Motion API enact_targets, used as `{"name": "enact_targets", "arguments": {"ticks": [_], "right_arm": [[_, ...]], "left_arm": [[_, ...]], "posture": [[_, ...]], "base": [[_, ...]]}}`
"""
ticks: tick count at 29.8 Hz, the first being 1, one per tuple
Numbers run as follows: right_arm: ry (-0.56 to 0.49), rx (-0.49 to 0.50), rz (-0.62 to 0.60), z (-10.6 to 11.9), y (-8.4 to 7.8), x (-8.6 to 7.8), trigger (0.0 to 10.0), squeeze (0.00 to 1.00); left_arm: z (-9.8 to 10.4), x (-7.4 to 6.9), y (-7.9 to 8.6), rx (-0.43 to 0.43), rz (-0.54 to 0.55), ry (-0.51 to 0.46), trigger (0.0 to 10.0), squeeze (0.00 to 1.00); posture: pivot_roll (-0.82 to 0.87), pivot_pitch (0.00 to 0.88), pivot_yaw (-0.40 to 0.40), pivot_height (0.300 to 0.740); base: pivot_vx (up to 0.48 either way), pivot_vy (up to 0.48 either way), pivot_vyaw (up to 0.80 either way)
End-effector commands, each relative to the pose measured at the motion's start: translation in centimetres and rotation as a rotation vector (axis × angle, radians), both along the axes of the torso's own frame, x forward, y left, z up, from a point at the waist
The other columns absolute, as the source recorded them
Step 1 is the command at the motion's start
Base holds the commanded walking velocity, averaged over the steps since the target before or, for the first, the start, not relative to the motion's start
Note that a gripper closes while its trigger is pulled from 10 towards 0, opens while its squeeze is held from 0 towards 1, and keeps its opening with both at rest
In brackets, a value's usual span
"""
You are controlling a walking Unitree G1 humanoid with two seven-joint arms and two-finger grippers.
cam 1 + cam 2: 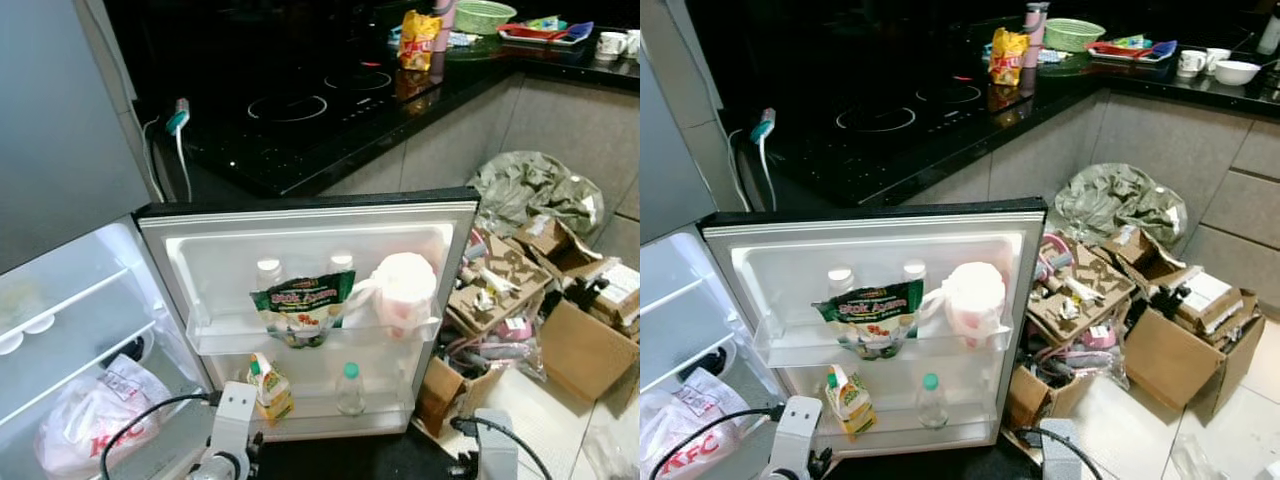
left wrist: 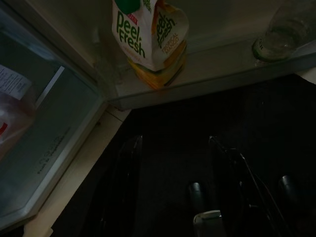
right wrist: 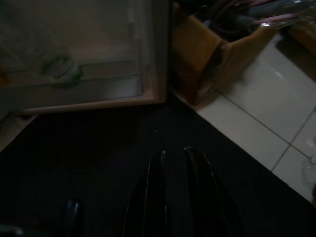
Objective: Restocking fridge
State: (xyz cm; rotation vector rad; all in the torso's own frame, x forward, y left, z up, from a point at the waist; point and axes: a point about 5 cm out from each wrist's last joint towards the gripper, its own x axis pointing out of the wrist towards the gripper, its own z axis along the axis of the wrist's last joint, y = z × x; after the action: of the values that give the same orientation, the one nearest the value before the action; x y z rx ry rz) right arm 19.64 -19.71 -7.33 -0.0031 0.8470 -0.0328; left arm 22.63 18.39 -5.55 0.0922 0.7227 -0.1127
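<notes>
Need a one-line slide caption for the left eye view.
Open fridge door holding a stock pouch, juice carton and bottle.

The white plastic fridge door (image 1: 200,250) looked smooth w/ clear glossy plastic shelf rails. The green foil stock pouch (image 1: 303,308) was shiny, crinkled. The clear plastic bottle (image 1: 350,389) looked glassy. The black glass cooktop (image 1: 300,105) was mirror-glossy. Brown cardboard boxes (image 1: 1175,350) looked matt, rough; pale floor tiles (image 3: 256,118) had a smooth sheen.
</notes>
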Motion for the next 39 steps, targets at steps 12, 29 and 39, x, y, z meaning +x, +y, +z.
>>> {"name": "enact_targets", "arguments": {"ticks": [12, 29, 39], "right_arm": [[0.039, -0.005, -0.017, 0.0, -1.4, -0.4, 10.0, 0.0], [0.037, -0.013, -0.014, -0.3, -0.3, -0.5, 10.0, 0.0], [0.013, -0.05, 0.01, 0.1, -0.6, 0.1, 10.0, 0.0]], "left_arm": [[0.2, 0.8, -1.8, -0.001, -0.092, 0.023, 10.0, 0.0], [-0.2, -0.2, -0.1, 0.017, 0.022, 0.02, 10.0, 0.0], [-0.4, -0.7, 0.7, 0.044, 0.01, 0.019, 10.0, 0.0]], "posture": [[-0.07, 0.0, 0.07, 0.74], [-0.02, 0.0, -0.017, 0.74], [-0.02, 0.0, -0.022, 0.74]], "base": [[0.0, 0.0, 0.0], [0.0, 0.0, 0.0], [0.0, 0.0, 0.0]]}}
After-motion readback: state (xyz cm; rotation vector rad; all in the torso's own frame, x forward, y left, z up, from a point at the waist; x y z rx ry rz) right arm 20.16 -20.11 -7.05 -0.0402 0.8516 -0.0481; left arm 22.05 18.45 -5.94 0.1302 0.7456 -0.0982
